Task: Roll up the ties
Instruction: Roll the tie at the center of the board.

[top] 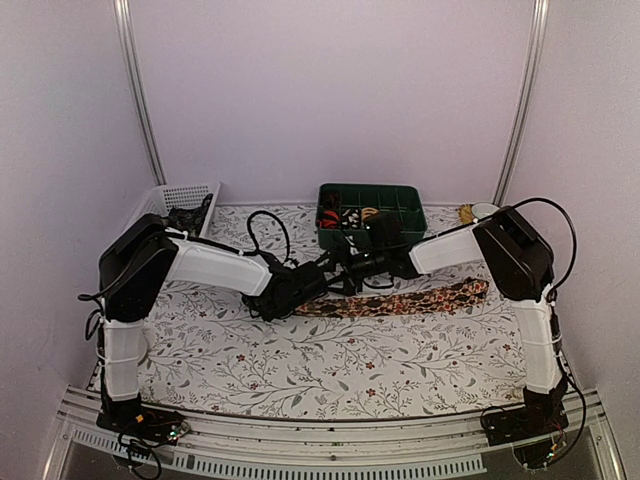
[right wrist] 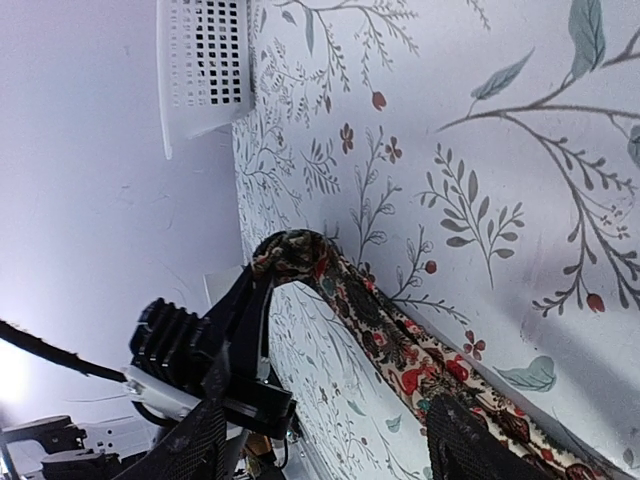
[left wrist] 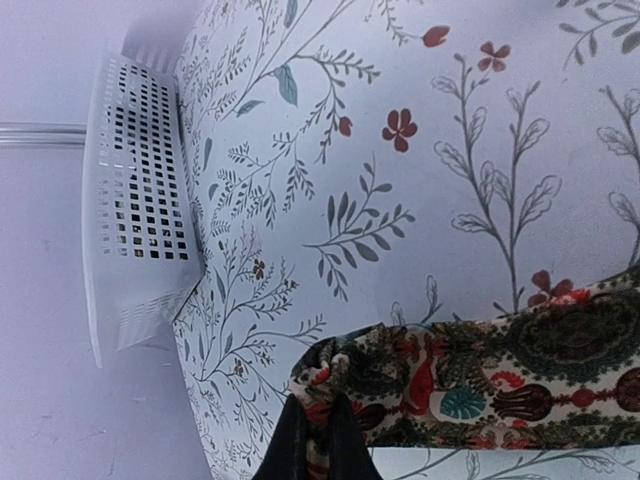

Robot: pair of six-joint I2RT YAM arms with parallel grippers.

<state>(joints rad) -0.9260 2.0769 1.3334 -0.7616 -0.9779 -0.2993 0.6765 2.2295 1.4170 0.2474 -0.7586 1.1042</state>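
A patterned tie (top: 400, 300) in red, cream and dark green lies stretched left to right on the floral tablecloth. My left gripper (top: 300, 291) is shut on its left end; in the left wrist view the dark fingers (left wrist: 345, 440) pinch the bunched end of the tie (left wrist: 480, 380). In the right wrist view that end of the tie (right wrist: 300, 250) is lifted off the cloth by the left gripper (right wrist: 240, 310). My right gripper (top: 346, 272) is open; in the right wrist view (right wrist: 330, 410) its fingers are spread wide, with the tie running close by the right finger (right wrist: 460, 440).
A green compartment box (top: 400, 192) with small rolled items stands at the back centre. A white perforated basket (top: 190, 194) holding dark things stands at the back left, also in the left wrist view (left wrist: 140, 190). A small white cup (top: 484, 210) sits back right.
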